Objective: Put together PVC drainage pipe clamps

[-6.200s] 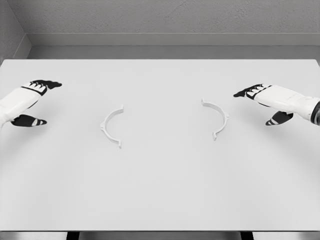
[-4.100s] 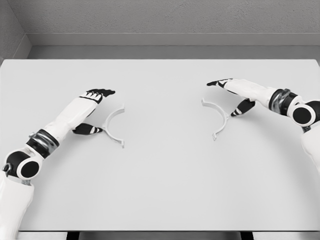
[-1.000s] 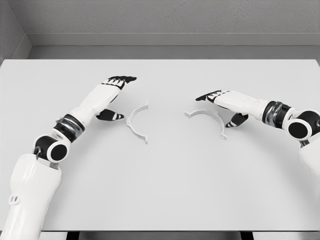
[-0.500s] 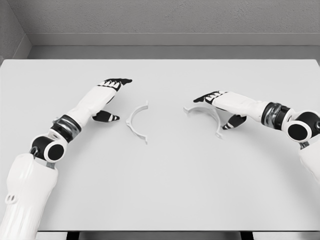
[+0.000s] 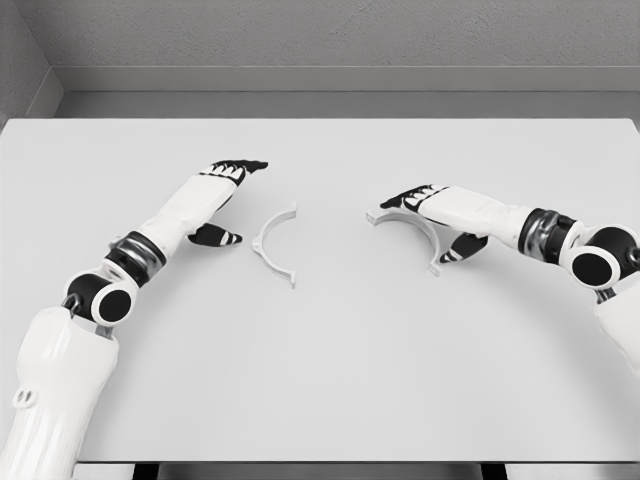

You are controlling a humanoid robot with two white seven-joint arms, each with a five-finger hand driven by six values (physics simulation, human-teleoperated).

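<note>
Left clamp half (image 5: 272, 241): white semicircular piece lying flat on the table, left of centre. Its open side faces right, toward the other half.
Right clamp half (image 5: 405, 224): white semicircular piece lying flat, right of centre. Its arc runs from a tab at the upper left round to a tab at the lower right, partly covered by the hand above it.
Gap: the two halves lie apart, with bare table between them; not joined.
Left hand (image 5: 222, 195): just left of the left clamp half, fingers extended and spread, thumb held low toward the piece. It holds nothing; contact with the piece cannot be determined.
Right hand (image 5: 440, 212): over the right clamp half, fingers stretched forward along the arc, thumb low beside the lower tab. Fingers uncurled; no grasp visible.
Table (image 5: 330, 370): plain white surface carrying both halves.
</note>
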